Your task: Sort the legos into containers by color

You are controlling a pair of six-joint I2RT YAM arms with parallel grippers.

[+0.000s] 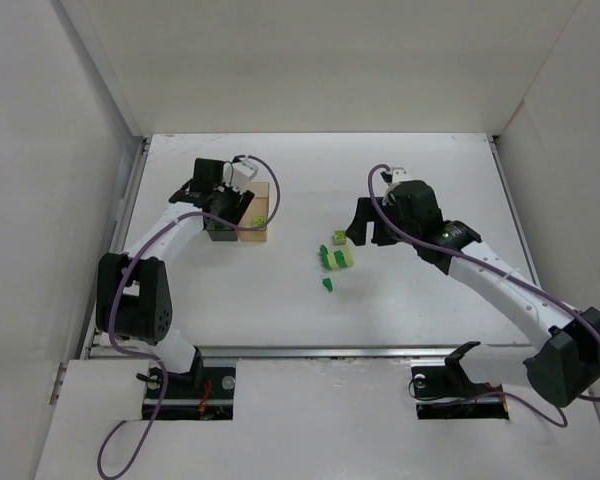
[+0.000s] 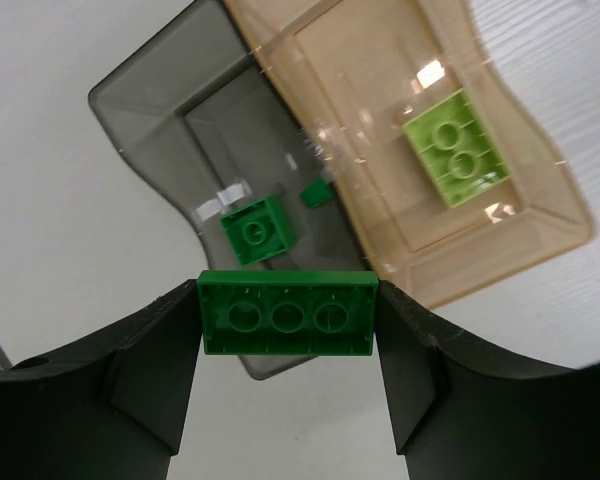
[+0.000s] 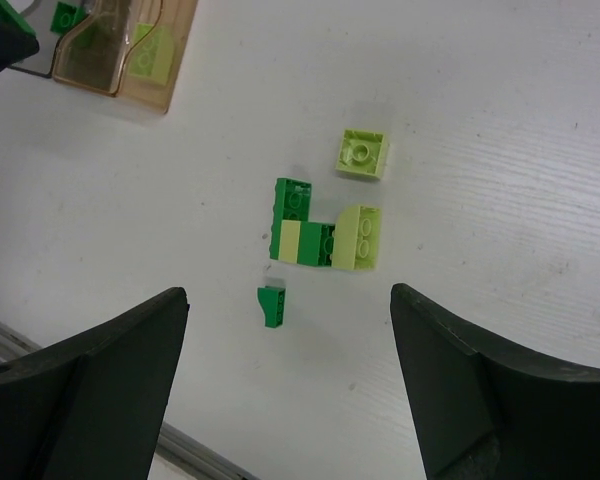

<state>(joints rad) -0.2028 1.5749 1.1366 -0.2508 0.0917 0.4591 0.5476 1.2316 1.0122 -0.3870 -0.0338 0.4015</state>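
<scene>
Dark green brick (image 2: 287,314), long axis spanning jaw to jaw, pinched by left gripper (image 2: 287,332) over the near end of the smoky grey container (image 2: 145,112). The amber container (image 2: 545,215) adjoins. Right gripper (image 3: 283,300) is spread wide, with loose legos (image 3: 315,240) just ahead on the table (image 3: 500,120).

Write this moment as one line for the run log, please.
left pincer: shut on dark green brick, over grey container | right pincer: open, above loose bricks | amber container: one pale brick
</scene>
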